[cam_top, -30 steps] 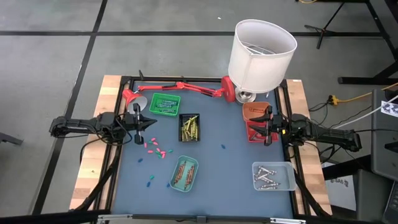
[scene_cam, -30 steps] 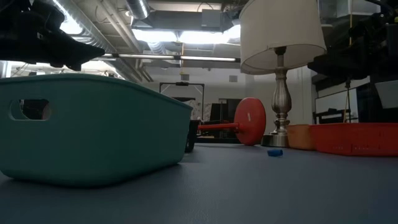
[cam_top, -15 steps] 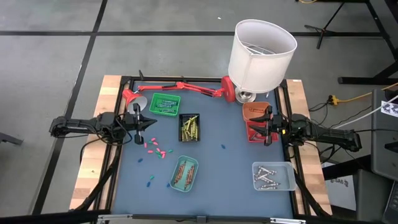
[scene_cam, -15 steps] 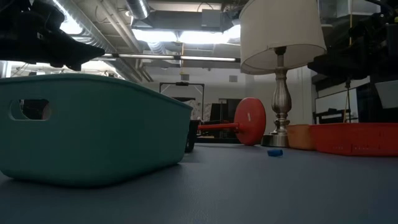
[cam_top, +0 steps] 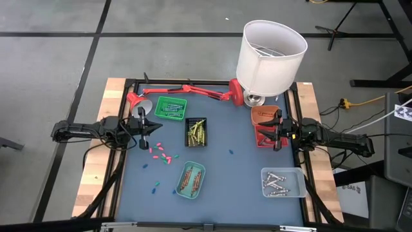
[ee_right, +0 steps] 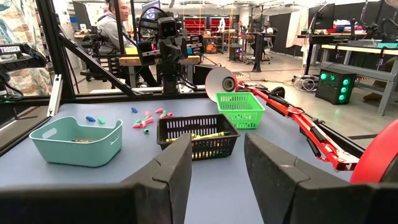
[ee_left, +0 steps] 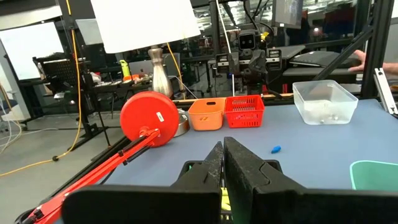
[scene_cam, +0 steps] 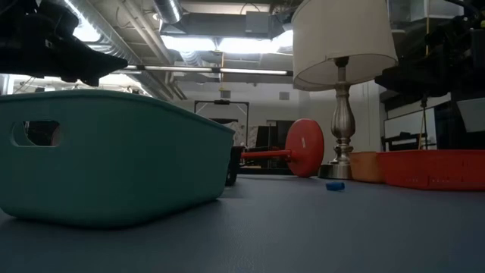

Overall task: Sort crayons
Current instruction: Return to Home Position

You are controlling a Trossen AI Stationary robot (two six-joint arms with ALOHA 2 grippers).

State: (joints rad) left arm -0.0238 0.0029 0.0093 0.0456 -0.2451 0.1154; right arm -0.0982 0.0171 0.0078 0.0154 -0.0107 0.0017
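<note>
Loose pink crayons (cam_top: pixel 161 153) and a few blue crayons (cam_top: pixel 155 187) lie on the blue-grey mat; one more blue crayon (cam_top: pixel 230 152) lies near the middle. Other crayons rest in small trays: green (cam_top: pixel 170 108), black (cam_top: pixel 196 131) with yellow ones, teal (cam_top: pixel 190 179) with orange-red ones, clear (cam_top: pixel 283 182) with silvery ones. My left gripper (cam_top: pixel 156 131) hovers shut at the left edge, above and beside the pink crayons. At the right edge my right gripper (cam_top: pixel 269 131) stands open over the red tray (cam_top: pixel 260 139), with nothing between its fingers.
A table lamp with a white shade (cam_top: pixel 270 48) stands at the far right corner. A red folding desk lamp (cam_top: pixel 187 90) lies along the far edge. An orange tray (cam_top: pixel 262 115) sits beside the red one. A person (ee_right: pixel 118 25) shows in the room beyond the table.
</note>
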